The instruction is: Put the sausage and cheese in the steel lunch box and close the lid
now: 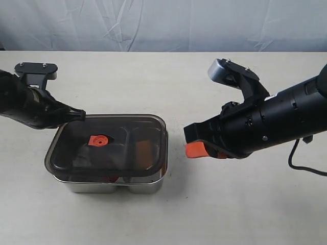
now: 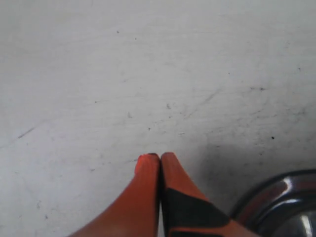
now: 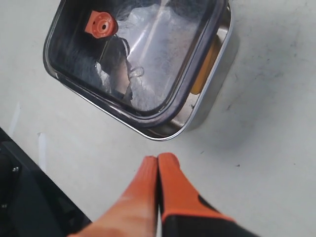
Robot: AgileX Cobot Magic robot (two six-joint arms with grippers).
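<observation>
Nearly done: cheese [image 3: 207, 64], sausage [image 1: 111, 178] in steel lunch box [image 1: 138, 186]; lid [image 1: 122, 153] on, seemingly unpressed. Left gripper [image 1: 80, 115] (ten o'clock), right gripper [image 1: 190, 150] (three o'clock): closed, empty.

Only a red sliver of the sausage [image 1: 112, 178] shows under the lid [image 1: 117, 135]. The cheese [image 3: 208, 64] mostly masked by the lid's rim. Left wrist view crops the steel lunch box [image 2: 276, 197] to one blurred corner.

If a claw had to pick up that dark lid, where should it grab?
Probably the left rim of the lid, coming from the left: it rests on the steel lunch box and seems to overhang there, giving jaws an edge to pinch.
</observation>
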